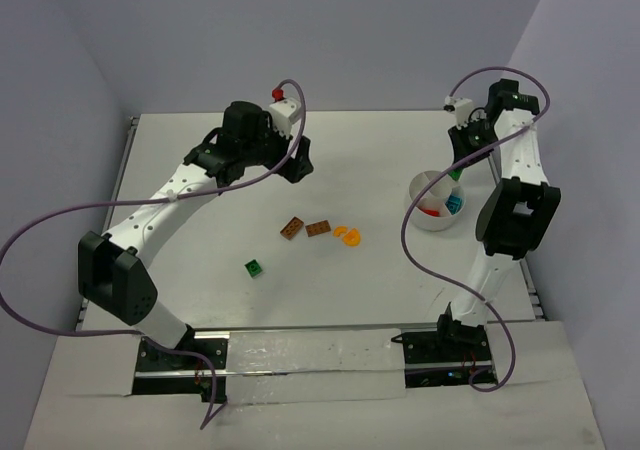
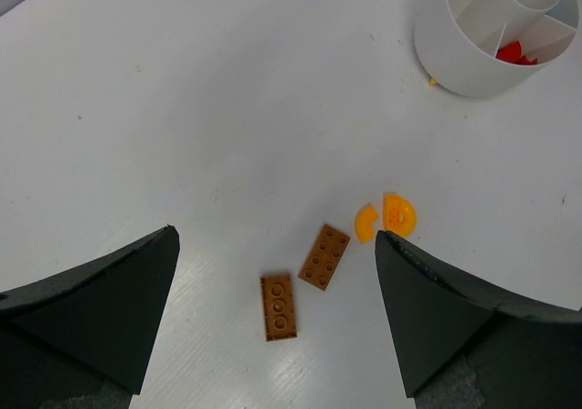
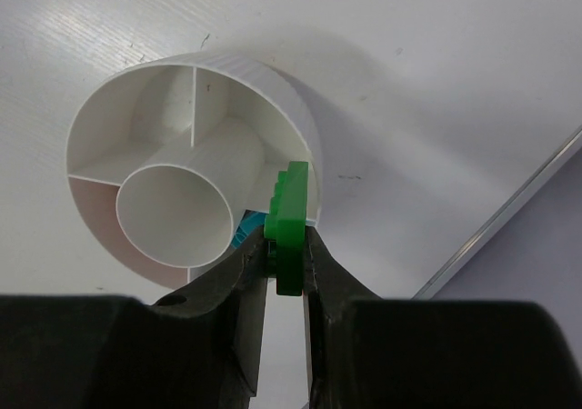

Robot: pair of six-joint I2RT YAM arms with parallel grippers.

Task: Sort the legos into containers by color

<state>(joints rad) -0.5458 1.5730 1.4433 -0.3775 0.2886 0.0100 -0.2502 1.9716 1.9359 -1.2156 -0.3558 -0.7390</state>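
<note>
Two grippers: one clamped on a green brick, one spread wide

The right gripper is pinched narrow on a green lego, held on edge just above the white bowl at the rim nearest the fingers. A teal piece shows in the compartment beside its left finger. The left gripper gapes wide, holding nothing. Below its fingers lie two brown plates, with two orange curved pieces close to its right finger. The bowl stands ahead to its right, holding red pieces. A second green brick lies on the table behind that gripper.
</note>
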